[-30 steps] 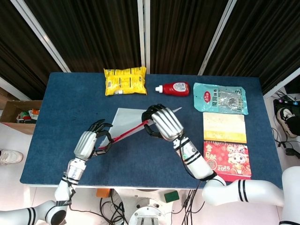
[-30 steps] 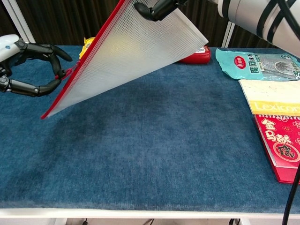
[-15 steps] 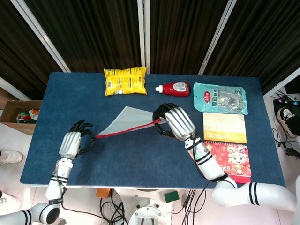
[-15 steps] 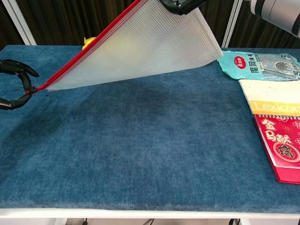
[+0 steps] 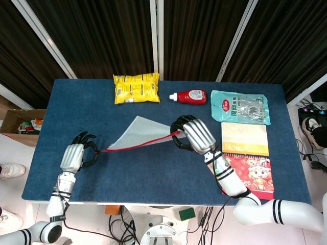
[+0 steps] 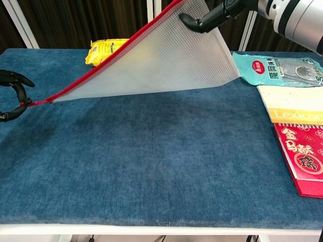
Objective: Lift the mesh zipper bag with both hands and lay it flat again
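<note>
The mesh zipper bag (image 6: 161, 60) is white mesh with a red zipper edge, and it hangs stretched in the air above the blue table (image 6: 166, 161). My right hand (image 5: 193, 134) grips its upper right corner high up. My left hand (image 5: 74, 156) pinches the red zipper end low at the far left, just above the table. In the chest view only the left hand's fingertips (image 6: 15, 96) show at the left edge, and the right hand (image 6: 217, 15) shows at the top. The bag (image 5: 138, 135) slopes down from right to left.
A yellow snack packet (image 5: 136, 88) and a red bottle (image 5: 190, 95) lie at the back. A teal pouch (image 5: 240, 106), a yellow booklet (image 5: 245, 138) and a red calendar (image 5: 248, 173) line the right side. A cardboard box (image 5: 20, 125) stands off the table's left.
My left hand has moved left and down with the zipper end, pulling the bag out taut. My right hand has shifted slightly right with its corner still raised.
</note>
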You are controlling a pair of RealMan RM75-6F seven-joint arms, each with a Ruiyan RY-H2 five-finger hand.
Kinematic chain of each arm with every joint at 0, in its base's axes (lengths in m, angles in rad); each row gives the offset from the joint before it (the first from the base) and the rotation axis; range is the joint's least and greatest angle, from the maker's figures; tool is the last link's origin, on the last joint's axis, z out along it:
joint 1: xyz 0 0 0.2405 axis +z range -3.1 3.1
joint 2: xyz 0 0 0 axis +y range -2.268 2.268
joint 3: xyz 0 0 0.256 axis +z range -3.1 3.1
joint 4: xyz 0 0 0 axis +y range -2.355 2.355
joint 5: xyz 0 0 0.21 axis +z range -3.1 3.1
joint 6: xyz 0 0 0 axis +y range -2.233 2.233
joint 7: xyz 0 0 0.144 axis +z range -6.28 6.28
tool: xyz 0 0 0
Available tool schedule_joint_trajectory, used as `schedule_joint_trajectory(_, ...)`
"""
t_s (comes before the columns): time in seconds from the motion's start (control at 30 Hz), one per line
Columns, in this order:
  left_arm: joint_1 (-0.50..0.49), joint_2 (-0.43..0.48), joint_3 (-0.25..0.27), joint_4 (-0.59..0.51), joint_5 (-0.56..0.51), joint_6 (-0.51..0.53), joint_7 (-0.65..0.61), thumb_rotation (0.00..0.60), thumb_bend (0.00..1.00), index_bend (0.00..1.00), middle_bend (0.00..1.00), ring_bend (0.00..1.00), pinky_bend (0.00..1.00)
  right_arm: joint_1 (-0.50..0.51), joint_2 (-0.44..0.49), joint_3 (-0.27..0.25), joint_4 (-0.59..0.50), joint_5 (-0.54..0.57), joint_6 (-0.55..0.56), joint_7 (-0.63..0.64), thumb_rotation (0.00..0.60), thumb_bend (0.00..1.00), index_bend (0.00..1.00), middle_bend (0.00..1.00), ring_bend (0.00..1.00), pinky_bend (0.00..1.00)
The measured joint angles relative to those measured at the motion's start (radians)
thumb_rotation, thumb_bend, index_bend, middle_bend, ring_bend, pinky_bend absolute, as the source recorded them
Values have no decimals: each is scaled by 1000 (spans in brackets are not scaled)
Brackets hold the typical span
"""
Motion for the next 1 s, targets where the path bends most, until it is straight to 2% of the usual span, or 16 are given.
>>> schedule_joint_trajectory(0.13,4,20,-12,-37,25,28,-10,600,299,302,169,59,138,-3,-35,-48,39,-25,-18,-2,600,529,750,535,324,381)
schedule_joint_trajectory(0.23,8,37,-17,-65,49,54,-12,600,280,298,169,59,137,-4,-56,-86,66,-37,-45,-6,600,412,530,400,212,294)
schedule_joint_trajectory(0.27,10,42,-18,-73,56,63,-12,600,276,297,169,59,137,-5,-60,-99,72,-37,-63,-7,600,349,407,330,148,243)
schedule_joint_trajectory(0.37,19,59,-18,-100,81,93,-10,600,261,295,169,59,137,-4,-57,-132,77,-29,-117,-16,600,209,168,206,36,125)
schedule_joint_trajectory(0.47,31,77,-17,-122,101,119,-6,600,254,293,169,59,137,2,-29,-167,68,-7,-181,-54,600,92,21,101,0,25)
schedule_joint_trajectory(0.57,42,94,-15,-140,114,139,-1,598,246,289,169,59,137,12,11,-199,42,36,-233,-126,600,11,0,25,0,0)
schedule_joint_trajectory(0.77,57,120,-16,-165,120,156,7,590,240,288,168,57,136,40,85,-271,-24,189,-284,-341,600,0,0,0,0,0)
schedule_joint_trajectory(0.9,65,135,-17,-172,125,166,17,591,240,288,168,57,135,51,136,-329,-84,298,-270,-472,600,0,0,0,0,0)
schedule_joint_trajectory(1.0,70,152,-15,-173,129,170,30,596,240,288,166,57,134,41,188,-362,-116,311,-230,-500,600,0,0,0,0,0)
